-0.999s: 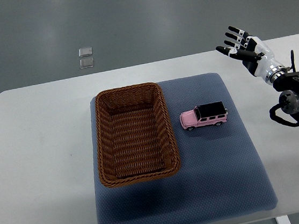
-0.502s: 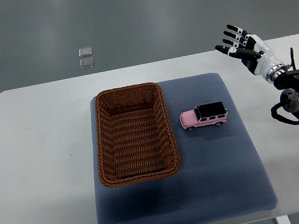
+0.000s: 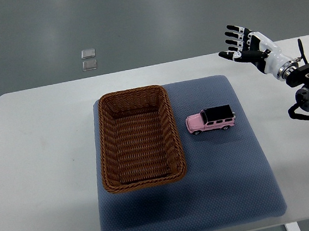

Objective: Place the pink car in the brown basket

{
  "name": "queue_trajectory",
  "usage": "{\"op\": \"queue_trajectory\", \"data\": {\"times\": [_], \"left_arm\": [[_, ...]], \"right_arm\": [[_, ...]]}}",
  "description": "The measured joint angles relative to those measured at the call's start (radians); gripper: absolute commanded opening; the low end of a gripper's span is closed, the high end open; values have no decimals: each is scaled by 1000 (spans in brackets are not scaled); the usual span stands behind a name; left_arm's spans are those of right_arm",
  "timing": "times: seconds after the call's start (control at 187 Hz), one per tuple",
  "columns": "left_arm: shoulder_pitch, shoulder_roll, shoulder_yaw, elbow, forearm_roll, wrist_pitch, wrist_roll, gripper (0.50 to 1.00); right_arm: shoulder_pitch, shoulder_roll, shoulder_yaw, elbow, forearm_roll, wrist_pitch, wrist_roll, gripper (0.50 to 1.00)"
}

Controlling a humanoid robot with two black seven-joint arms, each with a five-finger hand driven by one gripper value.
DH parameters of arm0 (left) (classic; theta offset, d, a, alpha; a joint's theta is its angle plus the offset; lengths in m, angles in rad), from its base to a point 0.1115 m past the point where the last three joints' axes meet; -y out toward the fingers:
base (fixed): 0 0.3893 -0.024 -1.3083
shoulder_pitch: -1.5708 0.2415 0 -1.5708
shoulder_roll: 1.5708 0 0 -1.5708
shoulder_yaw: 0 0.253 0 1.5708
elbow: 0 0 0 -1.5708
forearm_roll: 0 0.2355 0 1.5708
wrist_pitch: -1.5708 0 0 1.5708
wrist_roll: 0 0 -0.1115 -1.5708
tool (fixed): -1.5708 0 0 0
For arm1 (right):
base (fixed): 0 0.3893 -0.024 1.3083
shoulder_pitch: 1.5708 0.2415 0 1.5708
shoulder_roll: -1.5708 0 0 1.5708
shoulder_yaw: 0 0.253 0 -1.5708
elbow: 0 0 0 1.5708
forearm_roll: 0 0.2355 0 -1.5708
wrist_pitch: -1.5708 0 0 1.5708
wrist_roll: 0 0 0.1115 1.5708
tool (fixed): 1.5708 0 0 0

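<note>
Top view, the only 1 here. Over the last second the right hand (image 3: 245, 44) has drifted a little toward 11 o'clock, staying above the back right of the table; its wrist and forearm now sit higher in the picture. The 5 black-tipped fingers (image 3: 233, 30) are spread wide and hold nothing. That reads as the start of a reach: the arm is raised and ready, but it is well apart from the toy, so no part of the pickup has begun.

The small pink toy car with a black roof (image 3: 211, 119) stands on its wheels on the blue-grey textured foam mat (image 3: 229, 185), nose pointing to 9 o'clock, just beside the basket's right wall and not touching it. From the hand it lies toward 7 o'clock.

The brown woven wicker basket (image 3: 143, 179), rectangular with rounded corners and ribbed, springy-looking walls, sits on the left half of the mat, empty. The car looks like hard glossy plastic or metal, boxy and narrow, so a pinch across its sides seems the likeliest grip. The mat's dimpled surface should keep it from rolling. The white smooth table (image 3: 42, 161) carries everything. The left arm does not show.
</note>
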Motion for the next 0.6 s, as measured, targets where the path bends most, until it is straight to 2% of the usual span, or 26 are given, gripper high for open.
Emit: {"op": "queue_trajectory", "data": {"times": [0.331, 0.598], "left_arm": [[0, 0, 0, 0, 0, 0, 0, 1000], [0, 0, 0, 0, 0, 0, 0, 1000]], "right_arm": [[184, -94, -238, 16, -148, 92, 6, 911], [377, -168, -482, 133, -370, 160, 9, 911]]}}
